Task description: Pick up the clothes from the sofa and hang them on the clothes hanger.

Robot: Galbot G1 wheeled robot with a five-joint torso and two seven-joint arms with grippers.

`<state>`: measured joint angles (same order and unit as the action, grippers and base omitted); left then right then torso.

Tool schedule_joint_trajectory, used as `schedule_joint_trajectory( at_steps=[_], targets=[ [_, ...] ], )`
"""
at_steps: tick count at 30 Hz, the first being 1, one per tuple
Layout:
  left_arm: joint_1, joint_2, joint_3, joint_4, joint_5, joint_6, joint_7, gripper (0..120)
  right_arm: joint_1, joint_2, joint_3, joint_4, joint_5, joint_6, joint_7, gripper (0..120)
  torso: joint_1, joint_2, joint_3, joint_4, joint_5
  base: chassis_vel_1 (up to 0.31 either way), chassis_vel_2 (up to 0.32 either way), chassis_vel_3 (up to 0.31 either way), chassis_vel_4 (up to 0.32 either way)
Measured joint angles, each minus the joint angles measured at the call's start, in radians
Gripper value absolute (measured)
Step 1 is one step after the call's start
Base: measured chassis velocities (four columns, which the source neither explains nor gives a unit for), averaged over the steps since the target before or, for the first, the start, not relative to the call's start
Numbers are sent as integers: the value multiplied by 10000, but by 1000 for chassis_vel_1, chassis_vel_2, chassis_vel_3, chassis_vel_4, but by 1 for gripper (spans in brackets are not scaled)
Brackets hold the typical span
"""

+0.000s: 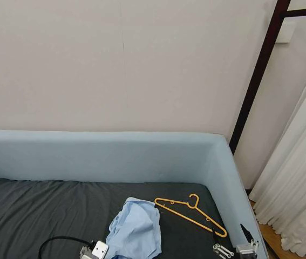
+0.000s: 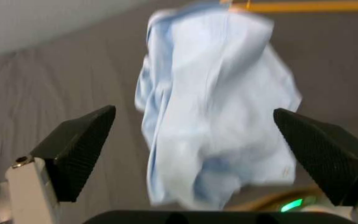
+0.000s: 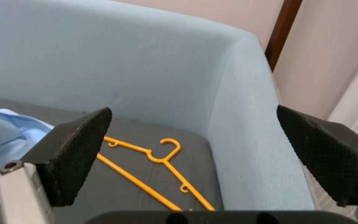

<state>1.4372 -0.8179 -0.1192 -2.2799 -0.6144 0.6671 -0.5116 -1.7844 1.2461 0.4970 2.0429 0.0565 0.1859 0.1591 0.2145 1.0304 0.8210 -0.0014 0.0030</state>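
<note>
A crumpled light blue garment (image 1: 135,226) lies on the dark grey sofa seat (image 1: 34,210). Just right of it rests an orange plastic hanger (image 1: 191,211), hook pointing toward the sofa back. My left gripper (image 2: 197,149) hovers open right over the garment (image 2: 210,102), its black fingers (image 2: 79,144) spread wide on either side. My right gripper (image 3: 197,154) is open above the hanger (image 3: 154,163), near the sofa's right arm; the garment's edge (image 3: 5,135) shows beside it. In the head view both grippers peek in at the bottom edge, left (image 1: 96,251) and right (image 1: 233,249).
The light blue sofa back (image 1: 99,156) and right armrest (image 1: 228,189) wall in the seat. A dark wooden rack post (image 1: 255,75) stands behind the sofa's right corner. White curtains (image 1: 298,183) hang at the far right. A black cable (image 1: 61,243) loops by the left arm.
</note>
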Motion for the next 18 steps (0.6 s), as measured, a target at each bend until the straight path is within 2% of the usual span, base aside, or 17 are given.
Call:
schedule_joint_trajectory(
  at_steps=[4, 5, 6, 7, 8, 9, 11, 12, 13, 14, 15, 16, 17, 18],
  targets=[
    [-1097, -654, 404, 1206, 88, -857, 507, 100, 31, -16, -11, -55, 3, 1, 9, 100, 0, 0, 0, 2, -3, 0, 0, 0, 0],
    [-1909, -1123, 689, 2189, 86, -1268, 886, 100, 46, 22, -23, -91, -1, 1, 24, 100, 1, 0, 1, 2, -4, 0, 0, 0, 0],
    [-1909, -1123, 689, 2189, 86, -1268, 886, 100, 46, 22, -23, -91, -1, 1, 24, 100, 1, 0, 1, 2, -4, 0, 0, 0, 0],
    [-2238, -1325, 837, 2546, 75, -1356, 1019, 100, 70, 51, -29, -110, -6, -1, 34, 100, 0, 0, 0, -2, -2, 0, 0, 0, 0],
    [-2580, -1528, 1024, 2929, 64, -1429, 1196, 100, 97, 74, -36, -124, -11, -12, 38, 100, 0, 0, 1, 3, -2, 0, 0, 0, 0],
    [-3294, -1851, 1316, 3611, 66, -1506, 1484, 100, 141, 131, -53, -143, -27, -77, 48, 100, 1, -1, 2, 2, -6, 0, 0, 0, 0],
    [-4030, -2134, 1591, 4332, 70, -1531, 1806, 100, 192, 183, -63, -173, -45, -151, 53, 100, 0, -1, 1, -1, 0, 0, 0, 0, 0],
    [-4030, -2134, 1591, 4332, 70, -1531, 1806, 100, 192, 183, -63, -173, -45, -151, 53, 100, 0, -1, 1, -1, 0, 0, 0, 0, 0],
    [-4563, -2366, 1856, 4955, 58, -1538, 2038, 100, 234, 225, -60, -220, -62, -187, 55, 100, 1, -2, 2, -1, -2, 0, 0, 0, 0],
    [-4708, -2429, 1938, 5131, 54, -1533, 2084, 100, 244, 237, -55, -238, -67, -194, 56, 100, 1, -1, 2, 0, -2, 0, 0, 0, 0],
    [-5267, -2709, 2248, 5813, 45, -1463, 2214, 100, 279, 271, -27, -310, -74, -211, 68, 100, 1, -1, 1, 1, -1, 0, 0, 0, 0],
    [-5267, -2709, 2248, 5813, 45, -1463, 2214, 100, 279, 271, -27, -310, -74, -211, 68, 100, 1, -1, 1, 1, -1, 0, 0, 0, 0],
    [-5621, -2967, 2475, 6324, 31, -1359, 2253, 100, 291, 287, -6, -378, -74, -218, 82, 100, 1, -2, 2, 1, 2, 0, 0, 0, 0],
    [-5702, -3046, 2535, 6459, 29, -1320, 2254, 100, 293, 290, -2, -398, -74, -219, 85, 100, 1, -2, 2, 1, 0, 0, 0, 0, 0]
  ],
)
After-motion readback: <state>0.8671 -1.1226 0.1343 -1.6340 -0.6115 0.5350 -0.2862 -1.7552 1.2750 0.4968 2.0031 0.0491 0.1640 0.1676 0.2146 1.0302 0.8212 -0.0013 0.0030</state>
